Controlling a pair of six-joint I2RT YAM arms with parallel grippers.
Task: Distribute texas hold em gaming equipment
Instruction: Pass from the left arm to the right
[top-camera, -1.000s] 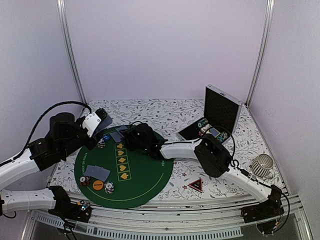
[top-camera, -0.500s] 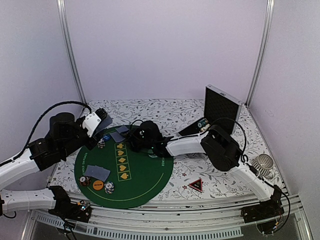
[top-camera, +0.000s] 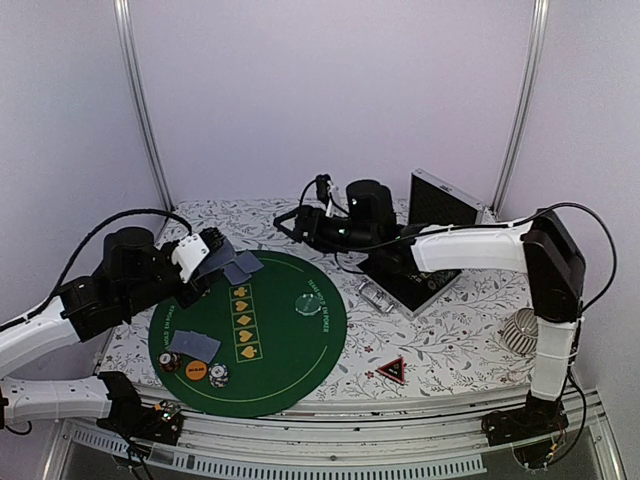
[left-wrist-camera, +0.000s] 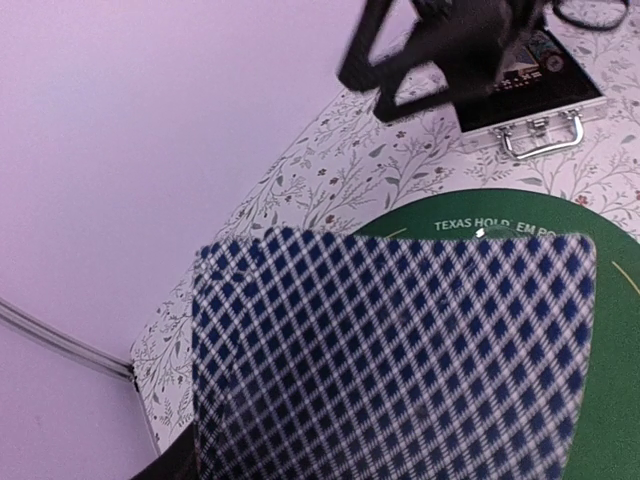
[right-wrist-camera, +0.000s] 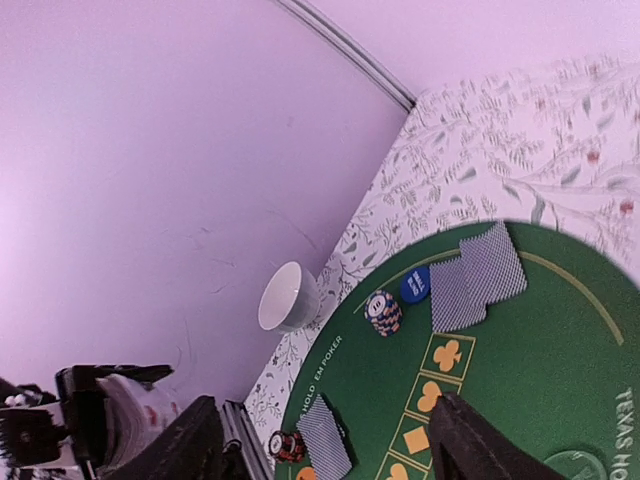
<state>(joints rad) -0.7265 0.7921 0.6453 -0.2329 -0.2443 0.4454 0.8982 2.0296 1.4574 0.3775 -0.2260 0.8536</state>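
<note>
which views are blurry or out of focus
Left wrist: the close playing card goes soft at its lower edge; the right arm behind is a dark smear. Right wrist: its own fingers are dark and unfocused, the green mat clear. Top external: evenly lit, sharp.

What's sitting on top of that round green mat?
Face-down cards, chip stacks, an orange disc, a blue disc and a clear disc. Anything beneath the cards is covered.

Soft even light, blurred close foregrounds
</note>
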